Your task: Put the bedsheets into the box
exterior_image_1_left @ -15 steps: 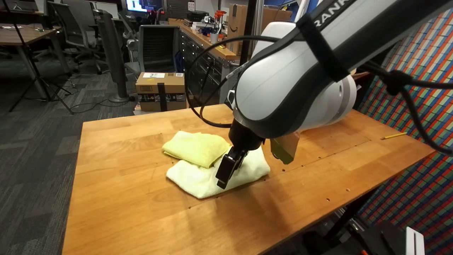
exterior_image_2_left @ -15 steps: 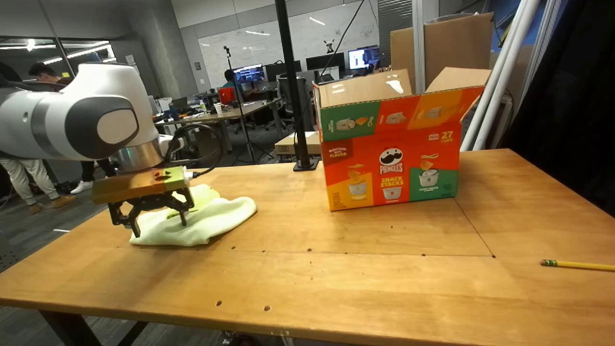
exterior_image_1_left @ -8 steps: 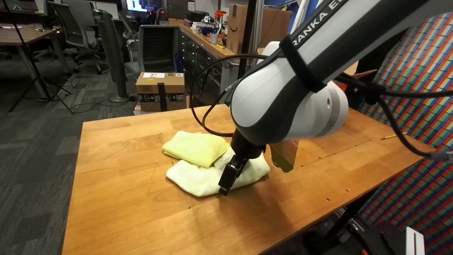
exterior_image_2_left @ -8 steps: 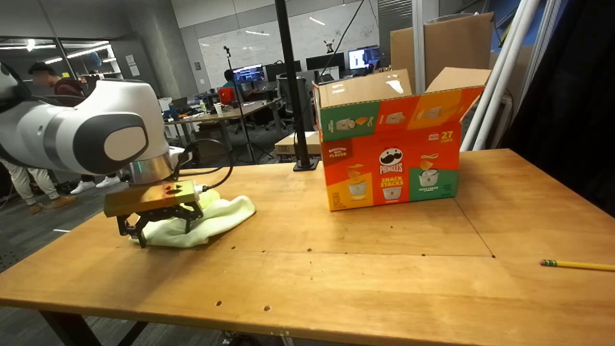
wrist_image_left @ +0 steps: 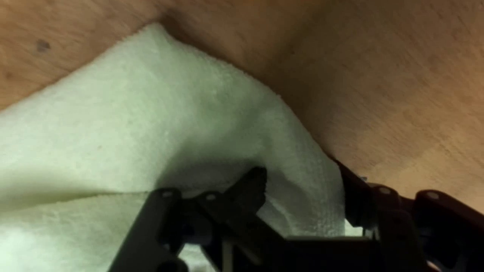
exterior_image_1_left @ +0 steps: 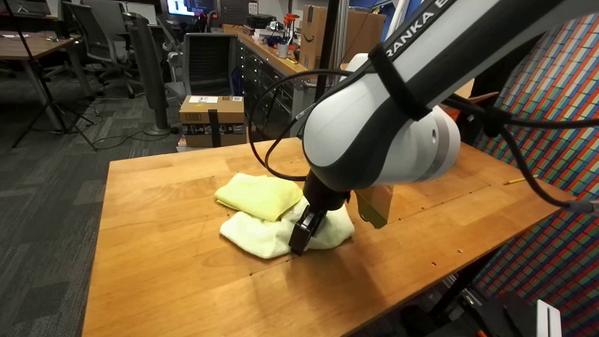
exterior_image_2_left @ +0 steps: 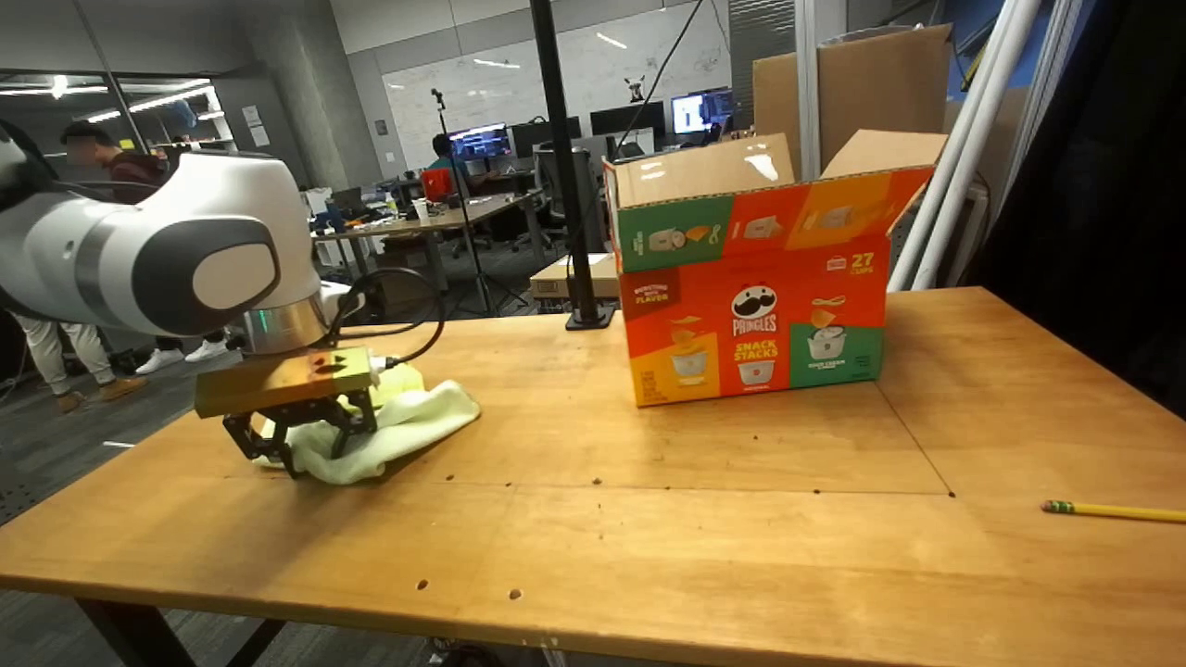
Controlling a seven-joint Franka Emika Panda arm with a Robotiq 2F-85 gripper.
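Likely the grasping step. Gripper (exterior_image_2_left: 316,463), left of frame: fingers apart, astride bunched white cloth (exterior_image_1_left: 248,236); yellow cloth (exterior_image_1_left: 257,194) just above that in picture, mid-frame. Next move probably wants a firm pinch, then lift toward box (exterior_image_2_left: 755,320), right of centre.

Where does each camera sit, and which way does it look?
Exterior view: beside the table, facing across it to the box and whiteboard; arm and gripper at picture left.
Exterior view: high up, looking down over the table toward chairs; arm at top right, gripper mid-picture.
Wrist view: on the arm, looking down at the white cloth; only the gripper shows.
Both exterior views share arm, gripper, table, white cloth and yellow cloth.
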